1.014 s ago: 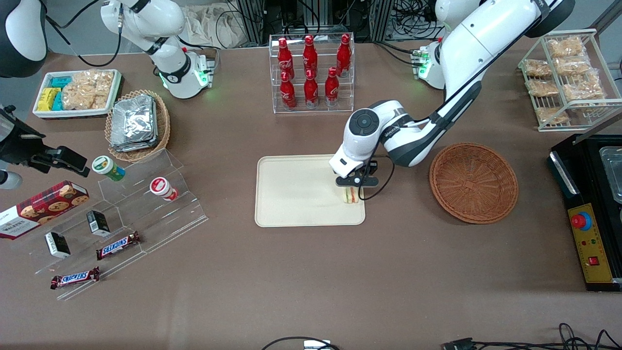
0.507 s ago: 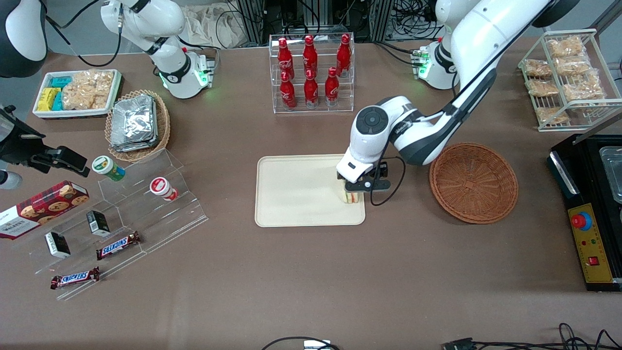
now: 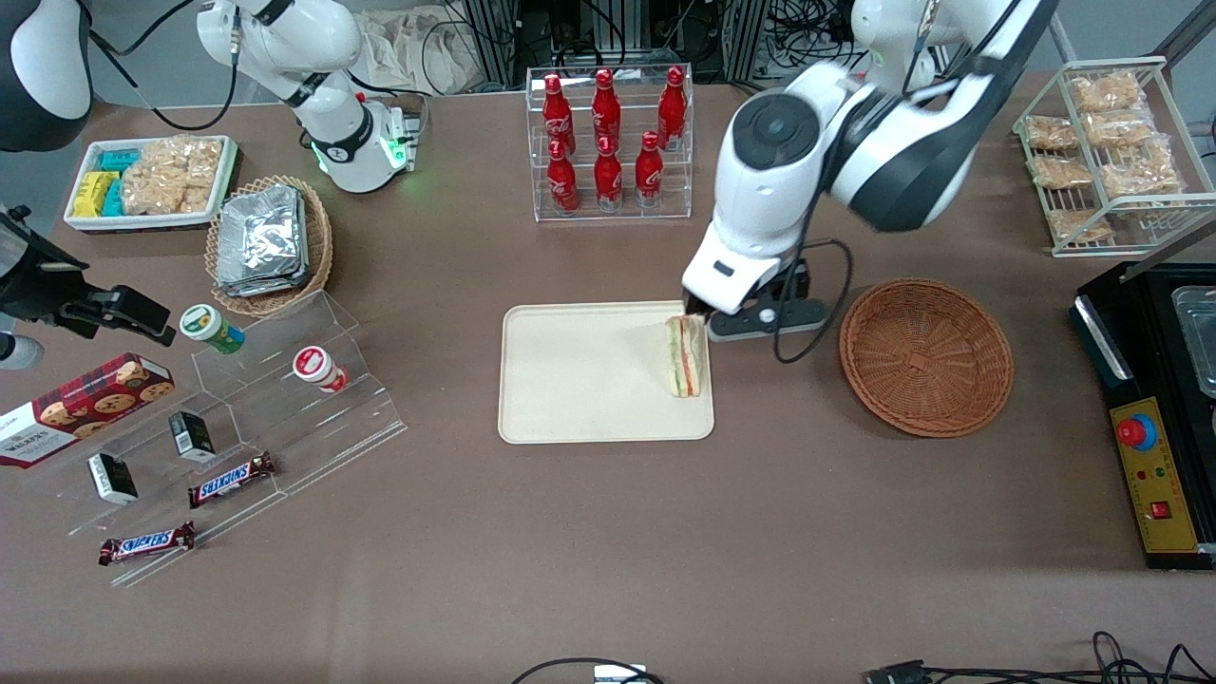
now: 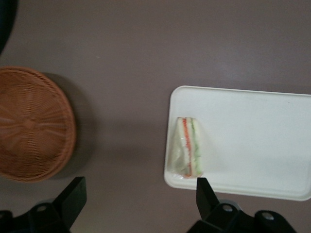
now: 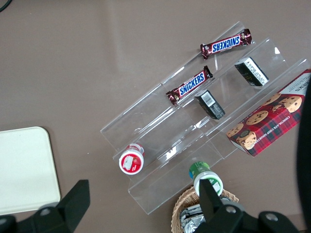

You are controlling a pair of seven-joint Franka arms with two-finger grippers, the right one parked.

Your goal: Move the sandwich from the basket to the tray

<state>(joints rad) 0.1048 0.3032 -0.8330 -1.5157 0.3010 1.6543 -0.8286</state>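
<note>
sandwich (image 3: 686,356): on tray (image 3: 570,380), probably upright | basket (image 3: 926,356): empty

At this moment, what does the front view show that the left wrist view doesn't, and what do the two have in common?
Of the two, only the front view shows the rack of red cola bottles, the tan basket of foil packs and the Snickers bars. Both show the pincer open, raised above the table with nothing in it. Both show the sandwich lying on the tray near the edge facing the basket, which is empty.
</note>
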